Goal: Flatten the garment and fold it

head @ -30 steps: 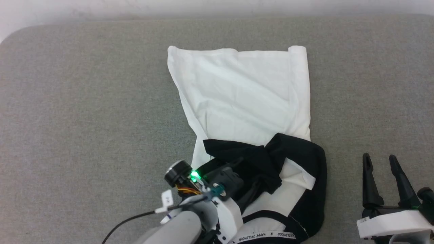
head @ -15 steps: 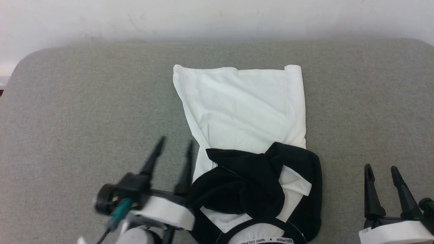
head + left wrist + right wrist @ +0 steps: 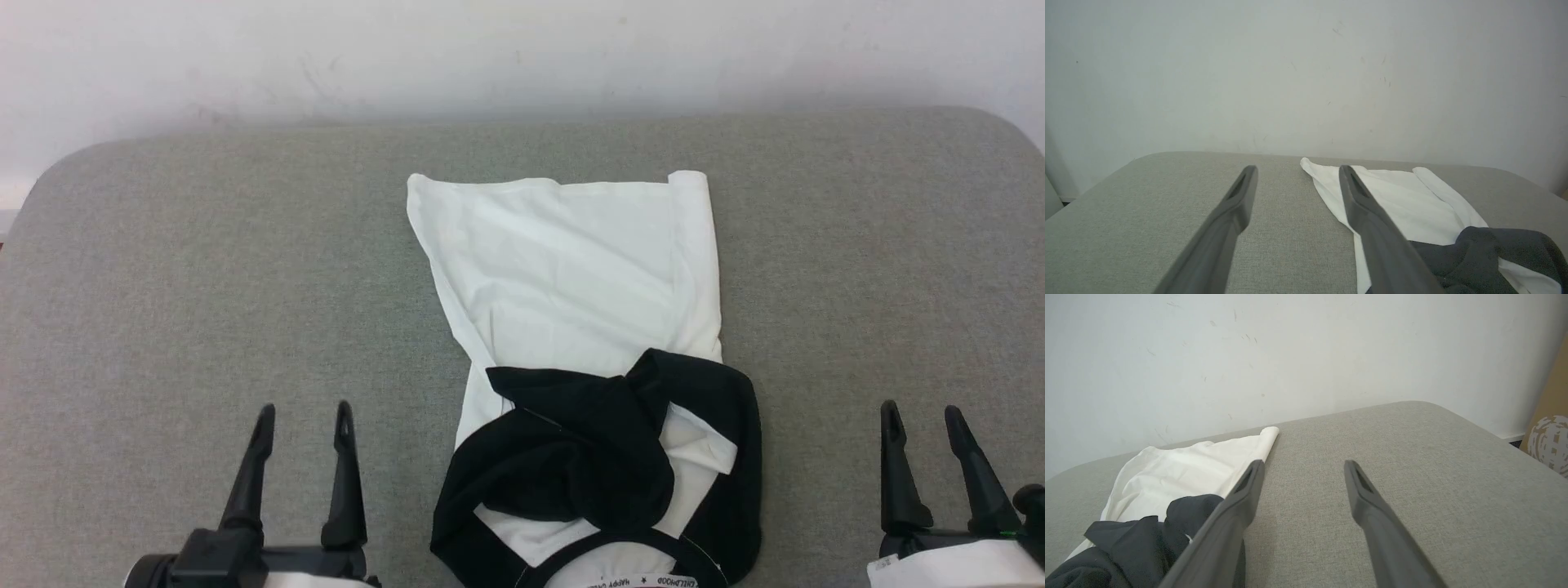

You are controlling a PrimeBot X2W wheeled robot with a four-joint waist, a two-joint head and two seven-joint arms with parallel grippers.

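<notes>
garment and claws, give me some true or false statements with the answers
1. The garment lies on the grey surface, its white hem end farthest from the robot. True.
2. The left claw grips a black sleeve. False: it is open, beside the garment, holding nothing.
3. The black sleeves lie bunched over the collar end of the garment. True.
4. The right claw is shut. False: it is open, over bare surface to the right of the garment.
</notes>
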